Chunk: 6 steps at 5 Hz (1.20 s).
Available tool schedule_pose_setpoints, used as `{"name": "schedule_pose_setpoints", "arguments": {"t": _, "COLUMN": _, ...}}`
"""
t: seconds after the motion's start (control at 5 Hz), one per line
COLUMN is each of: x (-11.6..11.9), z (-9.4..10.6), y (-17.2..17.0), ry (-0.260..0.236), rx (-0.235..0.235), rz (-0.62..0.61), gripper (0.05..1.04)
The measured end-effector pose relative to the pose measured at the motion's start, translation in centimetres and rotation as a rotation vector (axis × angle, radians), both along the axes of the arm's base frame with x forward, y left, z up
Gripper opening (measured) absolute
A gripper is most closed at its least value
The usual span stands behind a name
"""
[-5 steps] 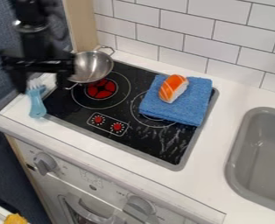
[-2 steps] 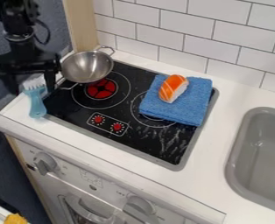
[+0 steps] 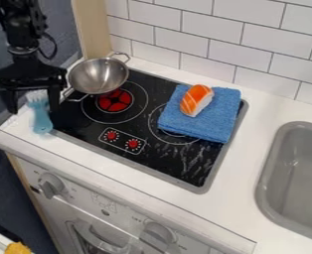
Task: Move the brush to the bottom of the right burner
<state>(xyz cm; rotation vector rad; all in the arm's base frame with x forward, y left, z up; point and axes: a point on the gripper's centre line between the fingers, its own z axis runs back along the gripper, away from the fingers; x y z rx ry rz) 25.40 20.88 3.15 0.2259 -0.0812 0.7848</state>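
Over the counter's left end hangs the black gripper (image 3: 33, 109), open, with one finger on each side of the brush's bristle end. The light blue brush (image 3: 41, 120) lies on the white counter beside the stove's left edge, bristles away from the camera, handle toward the front. On the black stovetop, the right burner (image 3: 175, 141) is mostly covered by a folded blue towel (image 3: 211, 121), with its front part showing.
A metal pan (image 3: 98, 77) sits at the back of the red left burner (image 3: 115, 100), close beside the gripper. An orange and white sushi toy (image 3: 196, 100) rests on the towel. The grey sink (image 3: 298, 183) is at the right.
The gripper has moved left and then down, from beside the pan to around the brush's bristle end. The brush, pan, towel and sushi have stayed put.
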Motion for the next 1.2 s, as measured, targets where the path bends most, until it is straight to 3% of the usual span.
{"name": "schedule_pose_setpoints", "arguments": {"t": 0.6, "x": 0.3, "z": -1.8, "y": 0.8, "ry": -0.01, "rx": -0.022, "rz": 0.085, "gripper": 0.999}}
{"name": "schedule_pose_setpoints", "arguments": {"t": 0.8, "x": 0.4, "z": -1.8, "y": 0.9, "ry": -0.015, "rx": -0.024, "rz": 0.102, "gripper": 0.949}}
{"name": "schedule_pose_setpoints", "arguments": {"t": 1.2, "x": 0.3, "z": -1.9, "y": 0.7, "ry": -0.005, "rx": -0.045, "rz": 0.095, "gripper": 0.389}}
